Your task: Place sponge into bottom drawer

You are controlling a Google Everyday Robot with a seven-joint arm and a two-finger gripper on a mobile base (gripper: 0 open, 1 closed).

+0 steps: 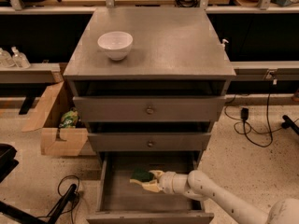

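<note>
The pincer [144, 180] is seen low inside the bottom drawer [148, 215], which stands open at the foot of the grey cabinet. It is carried there by a pale arm [216, 198] that reaches in from the lower right, over the drawer's right wall. The sponge [140, 173] is found at the tip of the pincer, touching it, with the dark green face shown upward. It is inside the drawer, towards the back and near the middle of its width. Whether the sponge is gripped or merely lies against the pincer cannot be told, and whether it rests on the drawer floor cannot be told either.

In front of the pincer and to its left, bare grey drawer floor is seen. Directly above the pincer two shallower drawers are closed, the middle drawer [150, 143] nearer and the top drawer [149, 109] higher, each marked by a small round knob. Well above the pincer, on the tabletop [177, 41] of the cabinet, a white bowl [115, 44] stands upright towards the left front corner. Far to the left of the pincer, an open cardboard box [52, 127] is set on the floor beside the cabinet. Black cables [254, 129] are laid on the floor to the right of the pincer.
</note>
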